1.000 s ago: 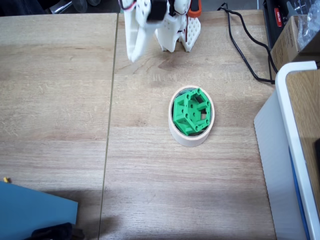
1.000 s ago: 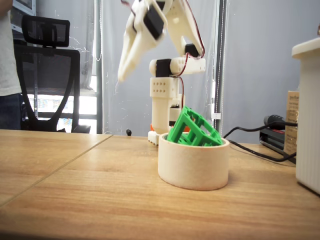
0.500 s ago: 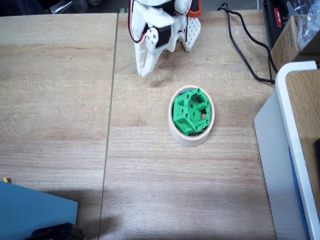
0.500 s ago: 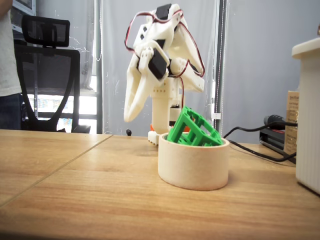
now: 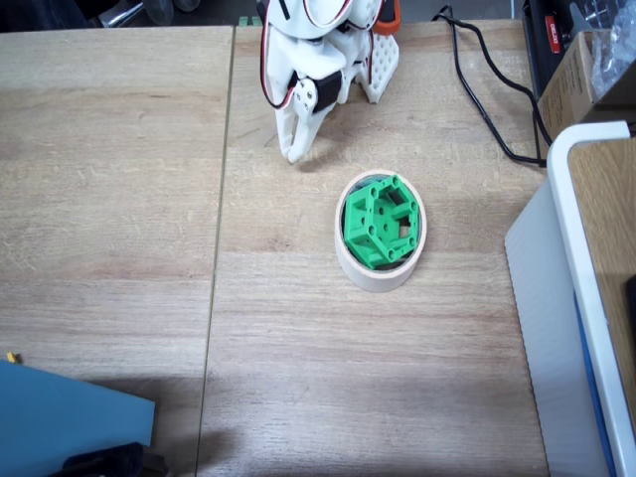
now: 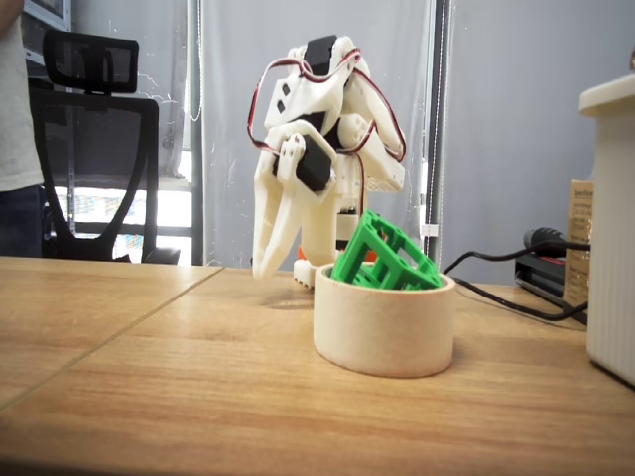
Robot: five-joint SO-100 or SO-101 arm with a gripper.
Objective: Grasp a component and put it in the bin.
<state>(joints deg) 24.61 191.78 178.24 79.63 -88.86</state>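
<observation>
Wood counter (image 5: 119, 199) carries the bin (image 5: 383, 273); note the component (image 5: 379, 224) resting tilted inside it, one corner above the rim. Your end effector (image 5: 295, 151) points down near the counter, fingers together, holding nothing, apart from the bin.

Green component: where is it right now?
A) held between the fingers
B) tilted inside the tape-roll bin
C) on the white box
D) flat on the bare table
B: the green component leans at an angle inside the tape-roll bin, its upper corner poking above the rim.
</observation>
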